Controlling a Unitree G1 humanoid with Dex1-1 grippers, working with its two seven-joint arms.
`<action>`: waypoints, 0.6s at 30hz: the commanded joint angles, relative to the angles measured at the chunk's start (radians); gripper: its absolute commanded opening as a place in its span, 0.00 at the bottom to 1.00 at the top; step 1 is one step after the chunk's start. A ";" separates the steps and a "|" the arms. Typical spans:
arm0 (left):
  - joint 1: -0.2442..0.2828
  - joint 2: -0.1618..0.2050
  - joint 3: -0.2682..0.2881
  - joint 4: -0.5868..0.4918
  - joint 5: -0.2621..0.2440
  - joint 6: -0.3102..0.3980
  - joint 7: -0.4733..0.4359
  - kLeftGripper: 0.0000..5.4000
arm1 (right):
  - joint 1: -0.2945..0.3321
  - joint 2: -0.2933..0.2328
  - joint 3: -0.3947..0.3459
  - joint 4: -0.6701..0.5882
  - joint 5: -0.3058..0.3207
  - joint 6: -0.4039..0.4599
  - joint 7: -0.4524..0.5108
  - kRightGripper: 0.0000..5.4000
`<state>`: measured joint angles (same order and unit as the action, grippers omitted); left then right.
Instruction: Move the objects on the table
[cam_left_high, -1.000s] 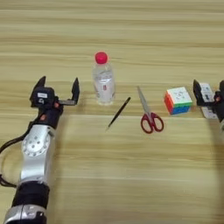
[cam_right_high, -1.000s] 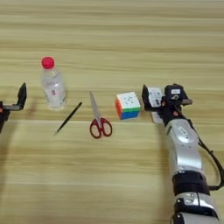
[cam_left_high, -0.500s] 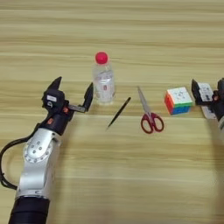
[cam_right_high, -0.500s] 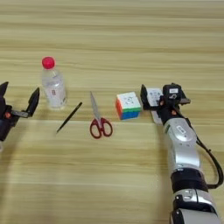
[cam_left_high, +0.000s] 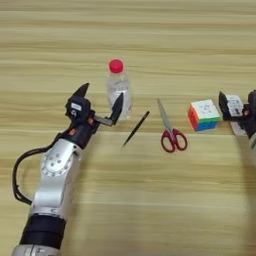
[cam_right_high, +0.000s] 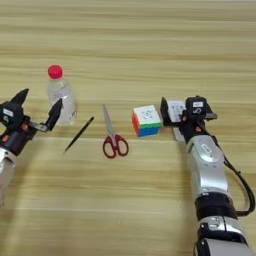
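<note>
Gaping left claw (cam_left_high: 100, 100) beside bottle (cam_left_high: 118, 89)

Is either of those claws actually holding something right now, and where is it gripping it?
The right gripper seems to hold the white remote control by its near end. The left gripper holds nothing; its jaws are open beside the clear bottle.

The light-wood plank-grained tabletop (cam_left_high: 150, 30) carries a clear red-capped bottle (cam_left_high: 118, 90), thin black pen (cam_left_high: 136, 128), red-handled scissors (cam_left_high: 170, 131), multicoloured puzzle cube (cam_left_high: 204, 114) and white remote control (cam_right_high: 176, 112).
</note>
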<state>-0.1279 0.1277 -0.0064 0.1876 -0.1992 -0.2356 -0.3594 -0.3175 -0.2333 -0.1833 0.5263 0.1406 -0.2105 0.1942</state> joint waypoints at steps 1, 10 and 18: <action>-0.045 0.005 0.001 0.066 0.019 -0.005 -0.010 1.00 | -0.025 0.005 0.005 0.003 -0.008 -0.006 -0.007 0.99; -0.088 0.005 0.003 0.158 0.027 -0.036 -0.020 1.00 | -0.023 0.004 0.006 -0.003 -0.007 -0.006 -0.011 0.99; -0.120 -0.003 -0.002 0.197 0.035 -0.046 -0.026 1.00 | -0.024 0.007 0.008 -0.004 -0.008 -0.005 -0.015 0.99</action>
<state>-0.2232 0.1283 -0.0050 0.3647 -0.1759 -0.2744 -0.3772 -0.3179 -0.2297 -0.1793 0.5259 0.1402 -0.2107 0.1833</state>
